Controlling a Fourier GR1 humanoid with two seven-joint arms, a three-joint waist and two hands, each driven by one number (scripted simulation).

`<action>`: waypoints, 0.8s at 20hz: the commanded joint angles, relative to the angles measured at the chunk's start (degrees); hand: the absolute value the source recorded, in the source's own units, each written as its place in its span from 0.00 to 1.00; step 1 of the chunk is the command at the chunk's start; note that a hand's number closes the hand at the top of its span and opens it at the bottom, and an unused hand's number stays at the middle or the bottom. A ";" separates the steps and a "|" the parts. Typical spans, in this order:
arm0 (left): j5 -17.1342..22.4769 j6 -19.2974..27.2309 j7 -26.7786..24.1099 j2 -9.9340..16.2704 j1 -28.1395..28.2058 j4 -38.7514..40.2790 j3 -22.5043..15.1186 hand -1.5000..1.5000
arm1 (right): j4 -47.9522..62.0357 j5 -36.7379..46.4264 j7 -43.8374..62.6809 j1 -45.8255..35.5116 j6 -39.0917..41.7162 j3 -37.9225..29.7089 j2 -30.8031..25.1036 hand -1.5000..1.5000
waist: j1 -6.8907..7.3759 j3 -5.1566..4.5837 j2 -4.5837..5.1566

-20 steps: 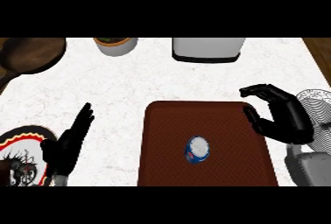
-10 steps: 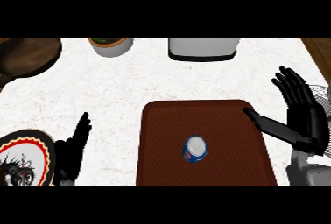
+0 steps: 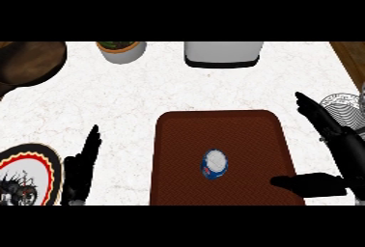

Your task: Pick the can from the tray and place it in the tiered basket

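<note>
The can (image 3: 215,163) stands upright on the brown tray (image 3: 214,130), just inward of the right hand (image 3: 335,144) and a little toward the robot from that hand's fingertips. From above it shows a pale, shiny round top with a blue wall and a touch of red along its lower edge.

I would judge it light and stiff, with a smooth metal wall that could slip. It should not break, though it might tip if nudged near the top. The sensible hold looks to be around the side wall at mid-height, fingers on one side and thumb opposite.

The right hand is spread wide and holds nothing. Its fingers stretch along the tray's right edge, and its thumb (image 3: 303,183) lies over the tray's near right corner, pointing toward the can without touching it. The wire tiered basket (image 3: 345,103) shows just to the right of that hand's fingers, at the counter's right edge.

The left hand (image 3: 80,169) rests with straight fingers, well apart from the tray, beside a patterned plate (image 3: 25,169).
</note>
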 commanded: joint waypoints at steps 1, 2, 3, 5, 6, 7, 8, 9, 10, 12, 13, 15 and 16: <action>0.89 -0.97 1.16 1.33 -0.51 0.11 1.53 0.50 | -7.26 5.81 11.18 -0.59 5.79 5.07 -8.65 0.00 | 0.19 -0.13 -0.02; -0.18 0.16 0.50 -0.62 -0.60 1.18 0.14 0.50 | -10.51 8.15 15.07 -1.17 5.72 7.11 -9.30 0.00 | -0.13 -0.19 -0.05; -0.51 0.03 0.24 -0.48 0.09 0.42 -0.36 0.50 | -9.59 9.83 18.23 -3.39 7.08 7.06 -11.38 0.00 | 0.70 -0.18 0.07; -0.87 0.14 -1.16 -1.13 0.44 1.84 -0.29 0.50 | -12.58 14.50 24.49 -4.58 7.03 10.42 -11.30 0.00 | 0.71 -0.11 0.16; -0.49 -0.24 0.12 -0.13 0.86 -0.03 0.13 0.50 | -15.01 15.12 28.02 -4.49 7.89 10.39 -12.11 0.00 | 0.61 -0.02 0.06; -0.41 -0.73 -0.43 -0.74 0.83 1.12 -0.08 0.50 | -15.64 17.93 31.30 -6.57 7.71 12.56 -10.93 0.00 | 0.86 -0.02 0.19; -0.33 -0.63 -2.79 -0.86 0.91 2.41 1.11 0.50 | -19.12 21.59 35.18 -5.72 6.53 16.05 -9.16 0.00 | 0.59 -0.03 0.13; -0.42 -0.86 -1.31 -1.30 0.44 1.53 0.31 0.50 | -20.70 23.02 40.58 -8.68 6.84 17.32 -7.47 0.00 | 0.81 -0.01 0.17; -0.38 -0.81 1.93 -1.13 -1.03 -0.41 0.51 0.50 | -18.36 24.45 41.16 -11.61 7.84 17.85 -5.28 0.00 | 1.03 0.09 0.31; -1.47 -1.07 1.40 -0.85 0.22 -0.58 -0.23 0.50 | -16.07 29.76 46.24 -14.29 8.03 23.36 -0.79 0.00 | 1.22 0.09 0.34; 0.62 -2.99 -1.10 -1.10 0.04 2.32 1.84 0.50 | -17.63 33.82 45.83 -11.21 7.55 27.07 -0.02 0.00 | 0.78 0.09 0.30; -2.17 0.00 -1.00 -3.29 0.31 1.45 0.12 0.50 | -10.76 33.52 47.48 -16.97 10.33 26.44 3.81 0.00 | 1.18 0.12 0.39; -2.11 -1.27 0.30 -1.87 -0.42 1.12 0.54 0.50 | -11.29 37.99 46.51 -14.39 9.37 30.66 4.78 0.00 | 0.91 0.14 0.33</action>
